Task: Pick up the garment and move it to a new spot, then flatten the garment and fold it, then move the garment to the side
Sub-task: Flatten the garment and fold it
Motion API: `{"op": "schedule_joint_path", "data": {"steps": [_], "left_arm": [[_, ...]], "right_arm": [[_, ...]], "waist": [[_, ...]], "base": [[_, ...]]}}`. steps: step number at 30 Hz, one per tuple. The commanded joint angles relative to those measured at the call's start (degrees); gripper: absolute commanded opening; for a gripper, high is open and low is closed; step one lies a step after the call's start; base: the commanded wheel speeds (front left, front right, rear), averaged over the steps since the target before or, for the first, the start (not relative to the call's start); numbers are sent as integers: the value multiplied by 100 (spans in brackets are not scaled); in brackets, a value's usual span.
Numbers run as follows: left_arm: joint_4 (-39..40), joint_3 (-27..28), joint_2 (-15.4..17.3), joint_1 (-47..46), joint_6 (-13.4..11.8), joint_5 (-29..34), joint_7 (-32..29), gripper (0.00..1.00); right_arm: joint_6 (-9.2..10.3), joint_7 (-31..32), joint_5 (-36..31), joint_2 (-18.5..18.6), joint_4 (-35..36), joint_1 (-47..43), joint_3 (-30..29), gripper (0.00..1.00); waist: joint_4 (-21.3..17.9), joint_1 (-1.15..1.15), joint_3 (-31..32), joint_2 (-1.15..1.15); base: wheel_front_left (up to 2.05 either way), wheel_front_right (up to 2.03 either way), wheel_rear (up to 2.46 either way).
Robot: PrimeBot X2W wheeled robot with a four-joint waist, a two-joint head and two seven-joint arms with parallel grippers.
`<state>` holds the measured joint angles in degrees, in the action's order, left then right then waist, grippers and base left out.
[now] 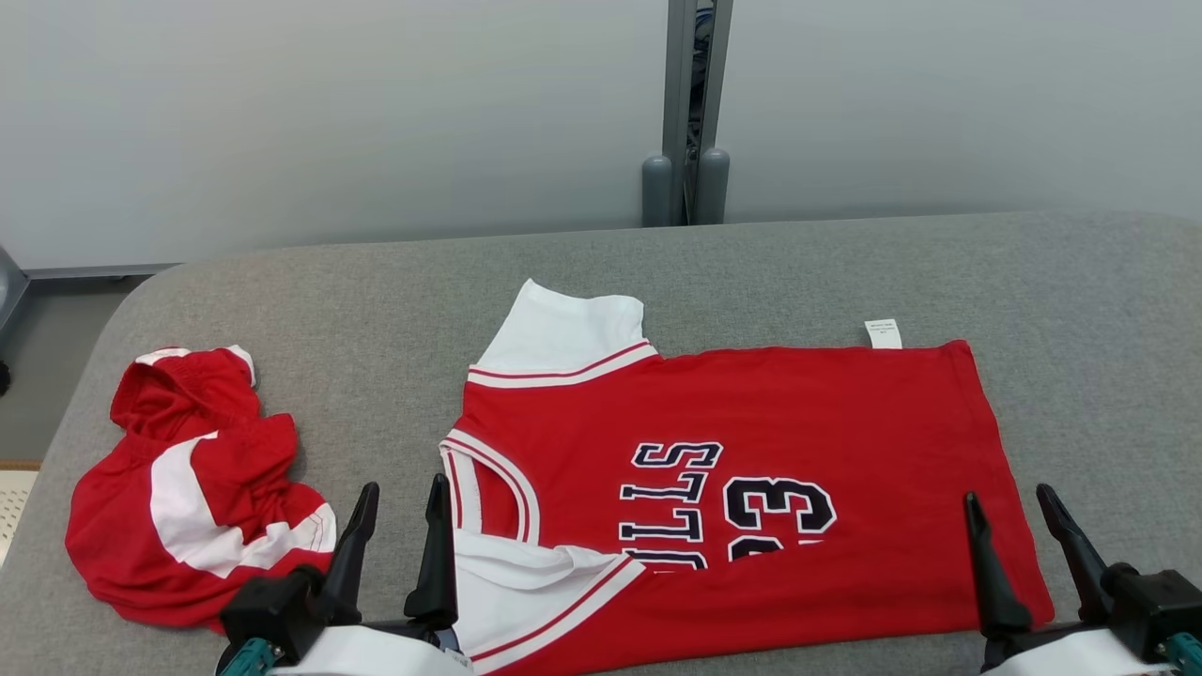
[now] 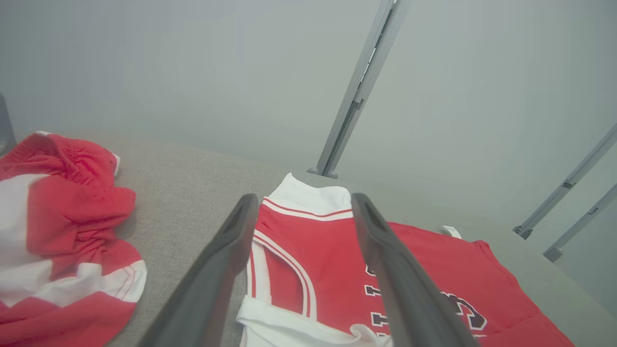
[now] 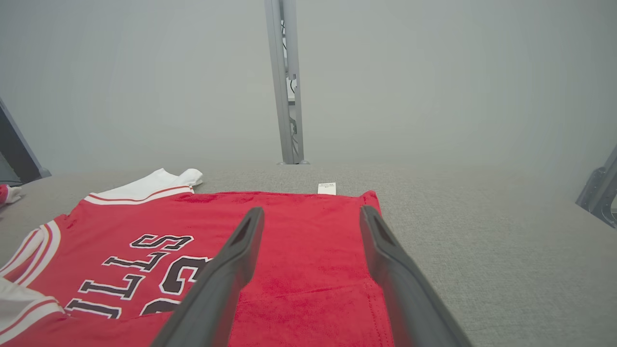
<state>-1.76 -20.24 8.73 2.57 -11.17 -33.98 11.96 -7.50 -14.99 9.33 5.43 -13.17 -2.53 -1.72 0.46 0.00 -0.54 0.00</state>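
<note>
My left fingers point(image 1: 436, 554) stand spread wide at the lower left, pointing forward and gripping nothing. My right fingers point(image 1: 984, 563) are spread just as wide at the lower right, also empty. My left wrist point(image 1: 366, 654) and right wrist point(image 1: 1080, 660) sit low and level.

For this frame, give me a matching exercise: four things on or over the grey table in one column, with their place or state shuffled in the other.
1. jersey
2. crumpled garment
3. white label
4. left gripper

a. bunched up, left of the jersey
b. open, at the jersey's neck end
c. lying flat, lettering up
d. poking out past the jersey's far edge

Pairs: 1-c, 2-a, 3-d, 4-b
</note>
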Motion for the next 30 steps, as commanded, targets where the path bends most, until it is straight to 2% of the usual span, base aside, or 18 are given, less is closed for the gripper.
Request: {"op": "schedule_joint_path", "data": {"steps": [1, 8, 14, 18, 30], "left_arm": [[-55, 12, -20, -113, 41, 132, 130, 100], [-226, 0, -138, -358, 66, 748, 316, 100], [-140, 172, -341, -282, -3, 1142, 323, 100], [-115, 241, -421, -205, -22, 1317, 324, 100], [-587, 198, -463, -461, 179, 1569, 323, 100]], "right_arm": [[2, -37, -60, -20, 121, 76, 83, 100], [2, -38, -186, -88, 394, 213, 421, 100], [2, -39, -315, -138, 645, 77, 445, 100], [2, -39, -390, -154, 687, 21, 413, 100], [2, -39, -417, -188, 698, 4, 419, 100]], "waist": [[-43, 0, 59, 0], [-106, 0, 182, 0], [-129, 0, 221, 0], [-147, 0, 211, 0], [-182, 0, 114, 0]], "base": [[0, 0, 0], [0, 0, 0], [0, 0, 0], [0, 0, 0], [0, 0, 0]]}}
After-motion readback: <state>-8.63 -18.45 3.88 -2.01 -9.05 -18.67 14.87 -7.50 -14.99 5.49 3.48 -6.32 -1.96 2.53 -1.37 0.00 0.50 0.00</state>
